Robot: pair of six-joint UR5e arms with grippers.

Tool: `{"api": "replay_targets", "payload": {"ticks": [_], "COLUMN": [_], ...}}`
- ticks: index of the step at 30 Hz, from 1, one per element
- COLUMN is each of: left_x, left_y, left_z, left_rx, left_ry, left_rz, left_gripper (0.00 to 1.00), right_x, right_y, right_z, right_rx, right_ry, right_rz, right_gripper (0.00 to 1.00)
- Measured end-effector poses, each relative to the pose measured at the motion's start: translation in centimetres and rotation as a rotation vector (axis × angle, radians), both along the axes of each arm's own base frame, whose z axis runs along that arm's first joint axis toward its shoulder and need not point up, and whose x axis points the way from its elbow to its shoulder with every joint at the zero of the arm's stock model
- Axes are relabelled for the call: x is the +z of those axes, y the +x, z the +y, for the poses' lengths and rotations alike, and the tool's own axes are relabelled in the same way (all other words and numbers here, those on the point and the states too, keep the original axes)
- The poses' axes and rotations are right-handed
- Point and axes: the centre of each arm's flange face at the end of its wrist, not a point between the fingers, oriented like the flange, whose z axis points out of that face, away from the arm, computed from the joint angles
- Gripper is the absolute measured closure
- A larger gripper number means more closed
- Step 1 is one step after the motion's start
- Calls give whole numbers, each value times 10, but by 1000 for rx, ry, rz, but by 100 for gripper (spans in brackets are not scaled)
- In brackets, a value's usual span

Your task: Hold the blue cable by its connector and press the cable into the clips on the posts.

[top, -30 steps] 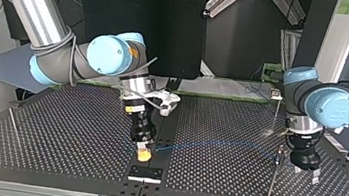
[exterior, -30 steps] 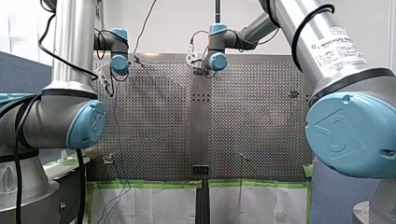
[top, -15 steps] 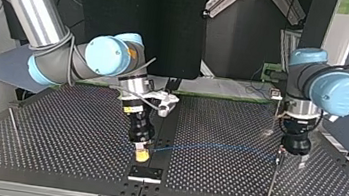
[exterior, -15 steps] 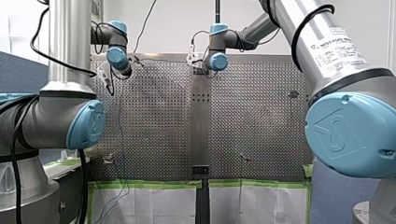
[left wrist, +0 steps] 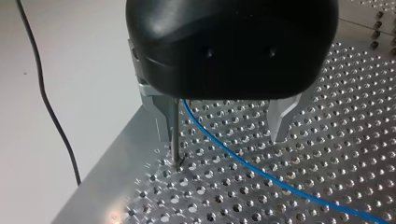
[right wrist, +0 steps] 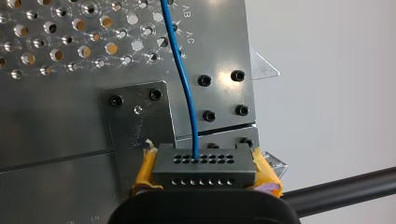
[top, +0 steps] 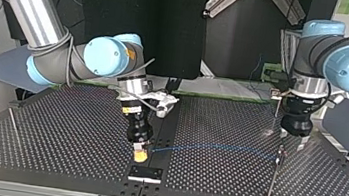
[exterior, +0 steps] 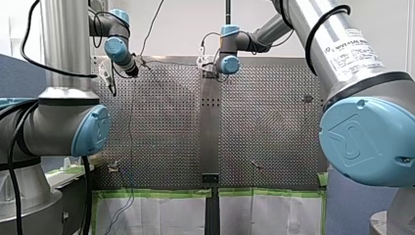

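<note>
In the right wrist view my right gripper (right wrist: pixel 204 175) is shut on the black connector (right wrist: pixel 204 165), yellow pads (right wrist: pixel 144 173) on both sides. The blue cable (right wrist: pixel 184 84) leaves the connector over the perforated plate. In the top view my right gripper (top: pixel 141 154) sits low near the front middle, and the cable (top: pixel 216 147) runs across to a thin post (top: pixel 279 153). My left gripper (top: pixel 292 139) hangs open just above and behind that post. In the left wrist view its metal fingers (left wrist: pixel 281 119) stand apart, with the cable (left wrist: pixel 243 161) passing beneath them and the post (left wrist: pixel 175 135) beside one finger.
The perforated table (top: pixel 58 129) carries more thin posts, one at the top view's left (top: pixel 13 126) and one further back on the right (top: pixel 276 110). A small black plate (top: pixel 145 173) lies just in front of my right gripper. Green tape (exterior: pixel 156 193) marks the front view's near edge.
My left arm has drawn closer to the cable and post, moving up and leftward in the top view, still open. My right gripper has barely shifted and keeps the connector.
</note>
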Motion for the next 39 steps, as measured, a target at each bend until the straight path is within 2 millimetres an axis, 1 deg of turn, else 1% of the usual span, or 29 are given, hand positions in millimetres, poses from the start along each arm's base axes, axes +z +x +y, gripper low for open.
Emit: {"api": "replay_targets", "payload": {"ticks": [7, 10, 13, 18, 31, 39], "left_x": [26, 36, 40, 41, 33, 34], "left_y": [-26, -34, -38, -39, -36, -35], "left_z": [-4, -6, -8, -14, -26, -27], "left_rx": [-14, -18, -26, -56, -103, -89], "left_ry": [45, 76, 103, 145, 241, 306], "left_rz": [-27, -49, -57, -55, -34, -44], "left_gripper": [0, 0, 0, 0, 0, 0], "right_x": [0, 0, 0, 0, -1, -1], "right_y": [0, 0, 0, 0, 1, 2], "right_z": [0, 0, 0, 0, 2, 3], "right_rx": [0, 1, 1, 1, 4, 5], "right_ry": [0, 0, 0, 1, 3, 4], "right_rz": [0, 0, 0, 1, 3, 4], "right_gripper": [100, 100, 100, 100, 100, 100]}}
